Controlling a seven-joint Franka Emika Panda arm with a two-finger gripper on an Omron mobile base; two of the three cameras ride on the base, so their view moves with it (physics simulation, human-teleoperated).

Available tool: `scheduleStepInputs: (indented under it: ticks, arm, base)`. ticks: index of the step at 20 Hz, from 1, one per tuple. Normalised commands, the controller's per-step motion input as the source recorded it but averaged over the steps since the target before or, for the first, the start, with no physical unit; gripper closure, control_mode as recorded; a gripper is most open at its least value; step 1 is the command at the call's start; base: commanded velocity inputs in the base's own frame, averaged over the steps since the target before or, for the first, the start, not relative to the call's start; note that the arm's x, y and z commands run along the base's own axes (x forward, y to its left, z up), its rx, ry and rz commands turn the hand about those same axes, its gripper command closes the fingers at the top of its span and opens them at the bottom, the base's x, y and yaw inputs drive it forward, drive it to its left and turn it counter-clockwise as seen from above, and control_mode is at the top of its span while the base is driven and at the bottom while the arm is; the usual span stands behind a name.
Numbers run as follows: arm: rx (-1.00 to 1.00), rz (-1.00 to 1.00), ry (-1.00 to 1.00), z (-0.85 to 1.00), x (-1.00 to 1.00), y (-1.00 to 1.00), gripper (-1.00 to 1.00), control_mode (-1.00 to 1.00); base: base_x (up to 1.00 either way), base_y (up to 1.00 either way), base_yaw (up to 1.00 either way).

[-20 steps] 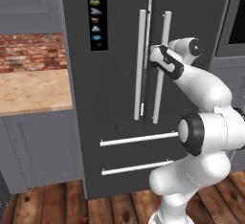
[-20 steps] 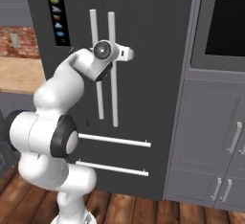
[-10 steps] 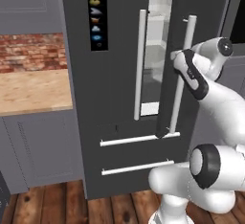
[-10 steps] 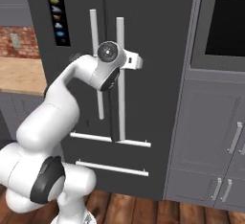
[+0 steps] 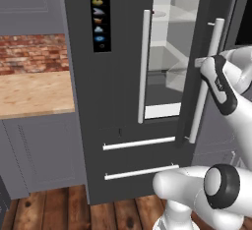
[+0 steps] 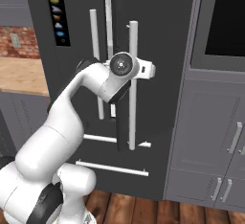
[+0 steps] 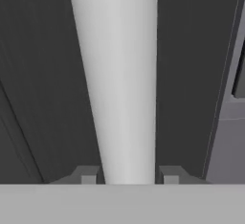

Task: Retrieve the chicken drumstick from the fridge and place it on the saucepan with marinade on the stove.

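The tall dark grey fridge stands in front of me with its right door swung partly open. My gripper is shut on that door's long silver handle, one fingertip on each side of the bar. White shelves of the interior show through the gap between the doors. The chicken drumstick is hidden. The saucepan, the marinade and the stove are out of view.
The left door's handle and the black icon panel stay in place. Two drawer handles run below. A wooden counter lies to the left; grey cabinets and a wall oven stand to the right.
The right fridge door has swung outward with my gripper on its handle. The gap has widened and the white interior now shows. My arm has drawn back toward the base.
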Motion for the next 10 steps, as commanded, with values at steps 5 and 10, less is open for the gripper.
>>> scheduleStepInputs:
  ticks: [5, 10]
  arm:
    - [0.00, 0.00, -0.13, -0.12, -0.08, -0.27, 1.00, -1.00]
    - [0.00, 0.00, -0.02, 0.00, 0.00, -0.31, 1.00, -1.00]
  base:
    - [0.00, 0.00, 0.00]
    - [0.00, 0.00, 0.00]
